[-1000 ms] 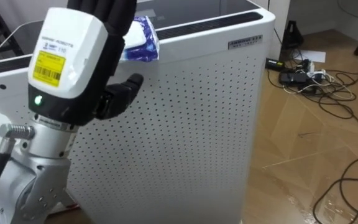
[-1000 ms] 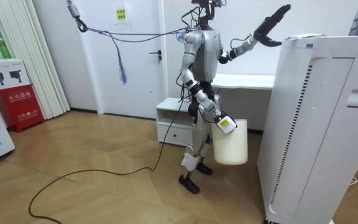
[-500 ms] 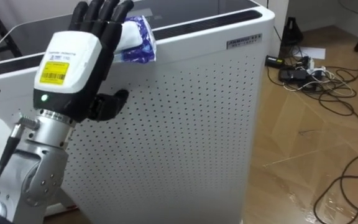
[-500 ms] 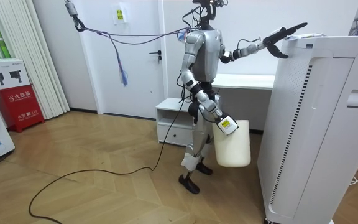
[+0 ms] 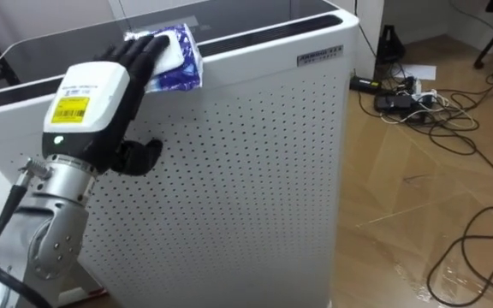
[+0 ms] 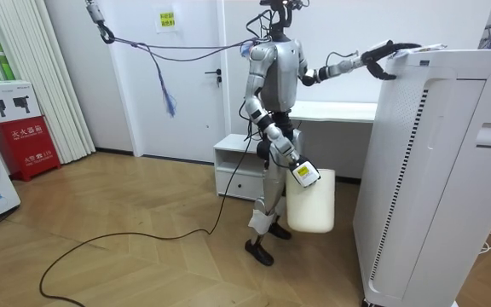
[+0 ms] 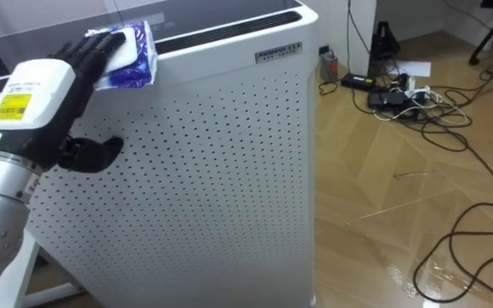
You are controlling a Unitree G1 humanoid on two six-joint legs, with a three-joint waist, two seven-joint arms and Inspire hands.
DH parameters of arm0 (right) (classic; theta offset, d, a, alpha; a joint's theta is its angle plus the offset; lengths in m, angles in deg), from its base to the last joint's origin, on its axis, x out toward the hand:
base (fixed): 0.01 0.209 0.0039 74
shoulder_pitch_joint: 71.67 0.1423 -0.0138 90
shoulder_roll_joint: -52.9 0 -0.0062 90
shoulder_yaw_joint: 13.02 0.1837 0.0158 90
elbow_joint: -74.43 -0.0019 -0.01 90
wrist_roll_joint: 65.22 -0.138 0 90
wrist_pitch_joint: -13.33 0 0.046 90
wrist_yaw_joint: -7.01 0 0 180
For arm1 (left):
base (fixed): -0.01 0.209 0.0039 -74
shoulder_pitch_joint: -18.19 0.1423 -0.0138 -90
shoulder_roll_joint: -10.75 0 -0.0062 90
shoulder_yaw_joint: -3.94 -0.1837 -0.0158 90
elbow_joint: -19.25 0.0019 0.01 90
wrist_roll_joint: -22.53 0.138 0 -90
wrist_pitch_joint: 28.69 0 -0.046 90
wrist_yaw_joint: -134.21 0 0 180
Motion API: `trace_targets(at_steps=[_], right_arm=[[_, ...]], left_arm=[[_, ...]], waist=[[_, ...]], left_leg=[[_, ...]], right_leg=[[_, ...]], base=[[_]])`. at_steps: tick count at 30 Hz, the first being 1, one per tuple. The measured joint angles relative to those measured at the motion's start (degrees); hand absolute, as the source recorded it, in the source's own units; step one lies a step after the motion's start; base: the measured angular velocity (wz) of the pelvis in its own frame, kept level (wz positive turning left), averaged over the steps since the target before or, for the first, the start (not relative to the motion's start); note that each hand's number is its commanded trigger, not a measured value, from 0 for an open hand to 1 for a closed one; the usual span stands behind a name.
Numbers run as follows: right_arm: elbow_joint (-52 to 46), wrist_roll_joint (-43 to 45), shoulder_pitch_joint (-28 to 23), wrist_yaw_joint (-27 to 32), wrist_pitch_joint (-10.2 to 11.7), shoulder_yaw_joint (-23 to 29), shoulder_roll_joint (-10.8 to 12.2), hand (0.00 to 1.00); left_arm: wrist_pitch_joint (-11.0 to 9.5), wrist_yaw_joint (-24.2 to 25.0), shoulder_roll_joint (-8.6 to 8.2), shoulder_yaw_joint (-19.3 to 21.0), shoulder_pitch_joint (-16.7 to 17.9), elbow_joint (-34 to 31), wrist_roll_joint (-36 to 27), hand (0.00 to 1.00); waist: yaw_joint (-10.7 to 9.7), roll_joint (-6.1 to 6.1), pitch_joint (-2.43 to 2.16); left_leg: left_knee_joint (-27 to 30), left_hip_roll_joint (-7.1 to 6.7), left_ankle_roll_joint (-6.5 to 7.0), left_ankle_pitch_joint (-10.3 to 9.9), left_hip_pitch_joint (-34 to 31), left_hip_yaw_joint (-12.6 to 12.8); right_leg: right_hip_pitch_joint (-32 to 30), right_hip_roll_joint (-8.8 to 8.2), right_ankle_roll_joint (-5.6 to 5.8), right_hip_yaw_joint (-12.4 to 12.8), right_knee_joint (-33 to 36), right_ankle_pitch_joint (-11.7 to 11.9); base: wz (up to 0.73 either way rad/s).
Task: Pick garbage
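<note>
A crumpled blue-and-white wrapper (image 5: pixel 181 67) lies on the top front edge of a tall white perforated air purifier (image 5: pixel 255 171). My left hand (image 5: pixel 92 98) reaches up from the lower left. Its fingers (image 5: pixel 142 53) lie nearly straight over the wrapper's left part, and its thumb hangs apart against the front panel. In the room view I stand beside the purifier (image 6: pixel 433 170) with the left hand (image 6: pixel 380 53) stretched out to its top. My right hand (image 6: pixel 303 173) hangs at my side and carries a white bin (image 6: pixel 314 205) by its rim.
Black cables, a power strip and papers (image 5: pixel 413 96) lie on the wooden floor to the right of the purifier. Behind me in the room view stand a white table (image 6: pixel 339 111) and a low white cabinet (image 6: pixel 237 166).
My left hand came down from above the purifier's top, and its fingers now rest on the wrapper. The bin at my right side swung slightly.
</note>
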Motion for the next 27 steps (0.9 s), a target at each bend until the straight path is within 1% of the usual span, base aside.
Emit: trace_targets(at_steps=[2,3,6,8,9,11,15,18,21,23,25,27], right_arm=[[-0.04,0.13,0.04,0.02,-0.07,-0.05,0.00,1.00],[-0.17,0.13,0.05,0.04,-0.10,-0.05,-0.03,1.00],[-0.73,0.13,0.04,0.10,-0.51,-0.02,-0.12,1.00],[-1.07,0.13,0.04,0.06,-0.52,-0.02,-0.08,1.00],[-1.33,0.13,0.04,0.03,-0.52,-0.02,-0.11,1.00],[-1.87,0.14,0.04,-0.02,-0.52,-0.03,-0.08,1.00],[-2.28,0.43,0.04,-0.35,-0.52,-0.03,-0.05,1.00],[-2.37,0.80,0.04,-0.64,-0.52,-0.03,-0.05,1.00],[-2.37,0.79,0.00,-0.72,-0.54,-0.03,-0.11,1.00],[-2.37,0.79,0.01,-0.72,-0.54,-0.03,-0.13,1.00],[-2.38,0.74,0.01,-0.79,-0.54,-0.01,-0.12,1.00],[-2.54,0.68,0.02,-0.82,-0.53,0.16,-0.13,1.00]], left_arm=[[0.69,0.49,0.03,0.20,-1.09,0.50,-1.75,1.00],[1.25,0.72,0.03,0.42,-1.63,0.91,-2.82,1.00],[1.28,2.04,0.13,1.36,-1.93,1.21,-2.78,1.00],[1.28,2.03,0.12,1.95,-2.22,1.17,-2.77,1.00],[1.28,2.06,0.13,2.16,-2.86,1.16,-2.79,1.00],[1.29,2.13,0.12,2.30,-3.08,1.21,-2.82,1.00],[1.23,2.32,0.12,3.25,-3.53,1.17,-3.33,1.00],[1.05,2.30,0.13,4.18,-4.74,1.25,-3.29,1.00],[0.93,2.23,0.12,4.47,-4.82,1.00,-3.70,1.00],[0.86,1.92,0.12,4.56,-4.61,1.01,-5.79,1.00],[0.85,1.76,0.11,5.76,-3.89,0.72,-11.56,1.00],[0.90,1.85,0.05,6.83,-3.87,0.56,-16.19,1.00]], waist=[[0.07,0.11,-0.07],[-0.11,0.05,-0.02],[-0.26,0.51,-0.02],[-0.33,0.72,-0.01],[-0.33,0.72,0.00],[-0.23,0.71,0.05],[-0.25,0.42,0.27],[-0.29,0.18,0.45],[-0.22,0.11,0.53],[-0.10,0.20,0.48],[-0.18,0.41,0.35],[-0.35,0.54,0.25]], left_leg=[[-0.06,0.05,0.00,0.00,0.22,0.12],[-0.18,0.04,0.00,0.00,0.23,0.20],[-0.17,0.04,0.00,0.00,0.32,0.43],[-0.17,0.08,-0.04,0.03,0.44,0.48],[-0.17,0.10,-0.08,0.07,0.48,0.49],[-0.19,0.11,-0.11,0.10,0.56,0.65],[-0.21,0.15,-0.13,0.11,0.66,0.78],[-0.33,0.16,-0.13,0.11,0.69,0.88],[-0.50,0.20,-0.13,0.11,0.82,1.23],[-0.38,0.23,-0.13,0.12,0.85,1.25],[-0.47,0.26,-0.14,0.12,0.70,0.80],[-0.43,0.24,-0.14,0.12,0.45,0.48]], right_leg=[[0.07,0.02,0.00,0.00,0.14,0.00],[0.12,0.01,0.00,0.04,0.17,0.00],[0.11,0.00,-0.01,0.25,0.33,0.01],[0.09,0.01,-0.02,0.29,0.53,0.00],[0.08,0.02,-0.06,0.29,0.64,-0.02],[0.01,0.02,-0.17,0.41,0.90,-0.11],[-0.02,0.08,-0.22,0.66,0.96,-0.17],[-0.10,0.09,-0.22,0.72,0.94,-0.22],[-0.11,0.13,-0.25,0.78,0.79,-0.24],[0.04,0.15,-0.26,0.67,0.51,-0.22],[-0.02,0.20,-0.27,0.58,0.35,-0.21],[-0.08,0.20,-0.27,0.28,0.16,-0.21]], base=[[-0.07],[-0.05],[-0.03],[0.00],[0.00],[0.00],[-0.02],[-0.01],[-0.03],[0.00],[0.02],[0.08]])
